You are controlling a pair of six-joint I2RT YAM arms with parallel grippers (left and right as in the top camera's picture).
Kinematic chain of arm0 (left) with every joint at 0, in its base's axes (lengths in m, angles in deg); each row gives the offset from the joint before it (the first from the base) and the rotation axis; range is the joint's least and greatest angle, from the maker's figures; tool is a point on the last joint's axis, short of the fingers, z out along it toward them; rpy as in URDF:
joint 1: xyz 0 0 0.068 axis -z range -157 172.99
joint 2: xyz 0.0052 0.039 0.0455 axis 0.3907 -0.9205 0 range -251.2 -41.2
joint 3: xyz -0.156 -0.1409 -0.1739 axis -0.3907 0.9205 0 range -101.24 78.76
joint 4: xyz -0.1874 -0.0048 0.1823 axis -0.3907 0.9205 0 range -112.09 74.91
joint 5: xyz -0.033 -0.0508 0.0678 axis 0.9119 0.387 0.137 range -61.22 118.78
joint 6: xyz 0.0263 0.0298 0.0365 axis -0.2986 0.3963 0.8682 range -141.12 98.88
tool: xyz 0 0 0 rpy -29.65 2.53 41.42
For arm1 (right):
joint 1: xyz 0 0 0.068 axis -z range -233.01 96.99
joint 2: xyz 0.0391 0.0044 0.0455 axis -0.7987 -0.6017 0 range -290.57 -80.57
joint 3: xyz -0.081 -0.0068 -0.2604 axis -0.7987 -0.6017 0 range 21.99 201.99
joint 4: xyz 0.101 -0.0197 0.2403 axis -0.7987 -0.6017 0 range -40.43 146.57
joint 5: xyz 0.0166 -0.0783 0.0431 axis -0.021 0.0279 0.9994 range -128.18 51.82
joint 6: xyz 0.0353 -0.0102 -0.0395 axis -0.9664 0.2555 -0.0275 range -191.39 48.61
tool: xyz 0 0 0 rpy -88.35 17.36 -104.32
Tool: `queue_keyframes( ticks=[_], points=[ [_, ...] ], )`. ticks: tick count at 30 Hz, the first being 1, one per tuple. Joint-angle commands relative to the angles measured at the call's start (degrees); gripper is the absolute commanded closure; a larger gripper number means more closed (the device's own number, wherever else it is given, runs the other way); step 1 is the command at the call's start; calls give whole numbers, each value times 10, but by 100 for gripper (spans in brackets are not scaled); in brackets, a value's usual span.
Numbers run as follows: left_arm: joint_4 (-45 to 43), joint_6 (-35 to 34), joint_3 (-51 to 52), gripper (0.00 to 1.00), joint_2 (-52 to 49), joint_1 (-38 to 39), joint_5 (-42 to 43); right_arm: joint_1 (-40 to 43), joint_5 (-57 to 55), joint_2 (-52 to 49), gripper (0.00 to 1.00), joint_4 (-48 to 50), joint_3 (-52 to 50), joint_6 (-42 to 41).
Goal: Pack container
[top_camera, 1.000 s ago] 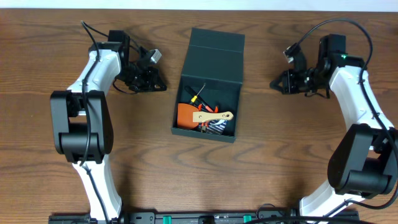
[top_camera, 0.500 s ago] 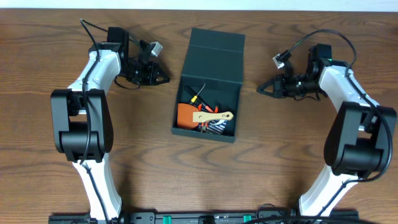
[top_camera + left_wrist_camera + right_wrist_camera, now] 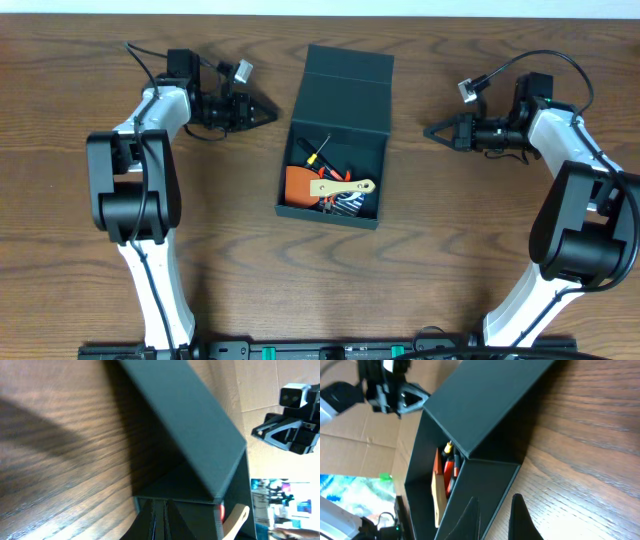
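Note:
The dark teal container (image 3: 343,86) stands in the middle of the table with its flap lid folded back. Inside lie a wooden spatula (image 3: 345,186), an orange flat piece (image 3: 299,182), a black-handled screwdriver (image 3: 318,157) and a striped item. My left gripper (image 3: 266,113) is shut and empty, pointing right, just short of the container's left wall (image 3: 200,425). My right gripper (image 3: 430,130) is also shut and empty; it points left, a short way off the right wall (image 3: 490,400). The left wrist view shows the left gripper (image 3: 160,503) with jaws pressed together. The right gripper (image 3: 492,499) holds nothing.
Bare wooden table (image 3: 450,250) surrounds the container on every side. Cables loop above both wrists (image 3: 232,72) (image 3: 478,85). The two arm bases stand at the near corners (image 3: 130,210) (image 3: 585,240).
Both wrists have turned so their shut grippers point at the container. The left gripper has moved forward. The right gripper has swung left and closer to the container.

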State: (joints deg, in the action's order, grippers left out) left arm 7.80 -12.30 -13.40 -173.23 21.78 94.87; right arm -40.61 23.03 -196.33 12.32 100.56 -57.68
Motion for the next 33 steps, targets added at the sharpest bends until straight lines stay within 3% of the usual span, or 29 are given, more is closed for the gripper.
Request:
queue_keyframes(
  ticks=[1,8,33],
  points=[
    [-9,-15,0,94,-11,-1,24,5,1,-2,99,7,-1,-27],
    [-59,-60,0,95,-14,0,23,3,8,-10,99,59,-1,-83],
    [-66,-73,0,94,-41,7,14,-35,38,-72,99,167,-1,-215]
  ],
)
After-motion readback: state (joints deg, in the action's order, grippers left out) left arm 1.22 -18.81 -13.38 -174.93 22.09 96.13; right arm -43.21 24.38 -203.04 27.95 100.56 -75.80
